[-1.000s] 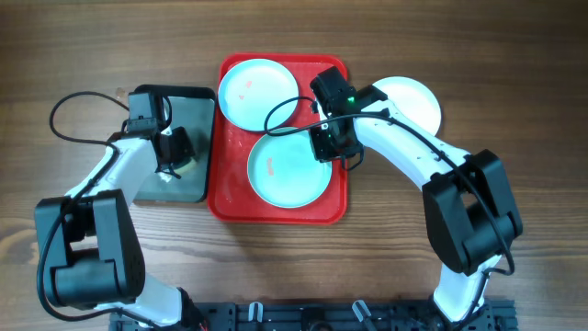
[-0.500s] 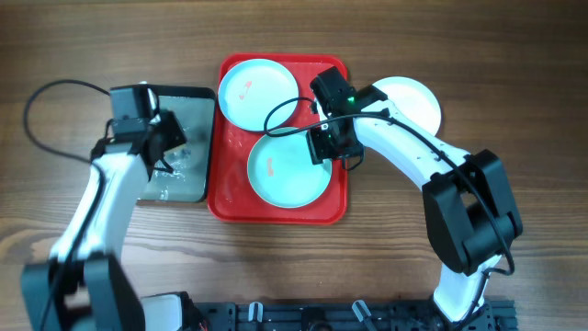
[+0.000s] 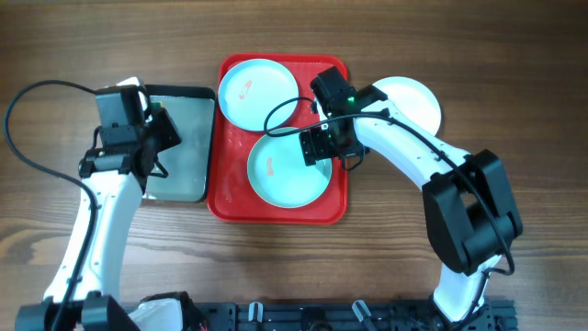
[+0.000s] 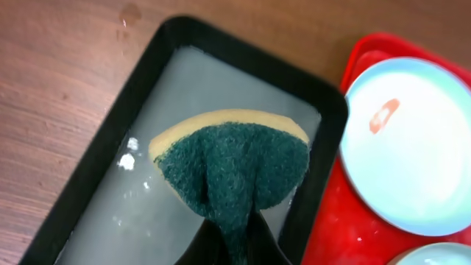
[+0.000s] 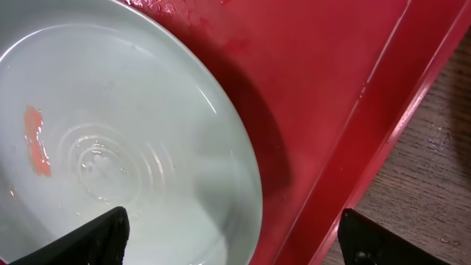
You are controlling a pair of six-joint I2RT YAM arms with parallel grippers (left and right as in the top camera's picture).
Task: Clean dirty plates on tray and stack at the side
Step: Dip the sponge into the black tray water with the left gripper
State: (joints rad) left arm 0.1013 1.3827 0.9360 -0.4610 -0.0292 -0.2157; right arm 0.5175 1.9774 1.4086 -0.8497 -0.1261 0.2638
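The smeared plate (image 3: 285, 175) at the near end of the tray (image 3: 336, 208) has its right rim between the spread, empty fingers of the right gripper (image 5: 232, 217). It lies rightward of the left gripper (image 3: 158, 140) (clenched on a sponge (image 4: 235, 165), toward the left edge of the desk (image 3: 37, 257)); another plate (image 3: 259, 89) sits beyond.

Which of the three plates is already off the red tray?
The white plate on the table right of the tray, behind the right arm; both others lie in it.
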